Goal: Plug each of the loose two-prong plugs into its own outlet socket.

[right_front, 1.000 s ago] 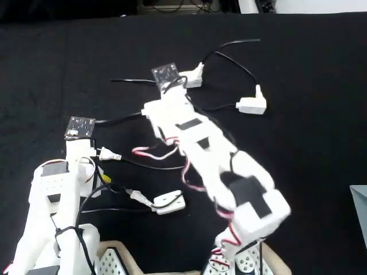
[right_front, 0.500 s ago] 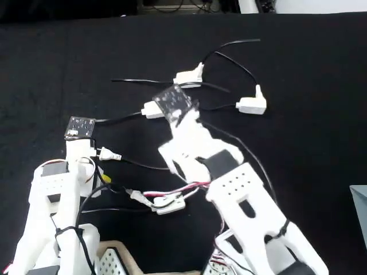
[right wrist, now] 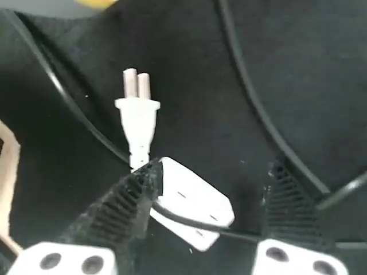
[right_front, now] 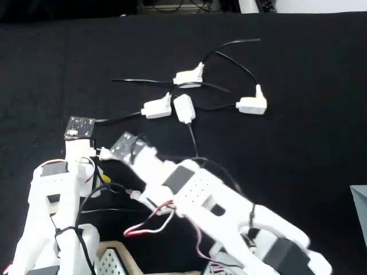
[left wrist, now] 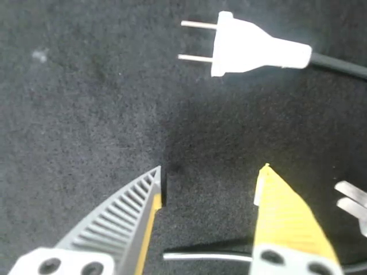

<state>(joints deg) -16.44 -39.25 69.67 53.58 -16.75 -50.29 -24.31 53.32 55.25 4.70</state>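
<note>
A white two-prong plug [left wrist: 252,51] lies loose on the black cloth just past my left gripper [left wrist: 210,169], which is open and holds nothing. The same plug [right_front: 109,153] sits beside the left arm [right_front: 54,189] in the high view. My right gripper [right wrist: 215,169] is open above a white outlet socket [right wrist: 192,212] crossed by a black cord. Just beyond that socket lies a second loose plug [right wrist: 137,120], seen in the high view too [right_front: 137,196]. Farther back lie more white sockets [right_front: 157,107], [right_front: 189,76], [right_front: 250,104] and a white corded connector [right_front: 183,107].
Black cords [right_front: 229,57] loop across the back and middle of the cloth. The right arm [right_front: 200,200] stretches low across the near middle and hides the near socket in the high view. A grey box corner [right_front: 360,206] shows at the right edge.
The right arm has swung back from the far sockets to the near left, beside the left arm. The white connector it covered now lies bare. The left arm has not moved.
</note>
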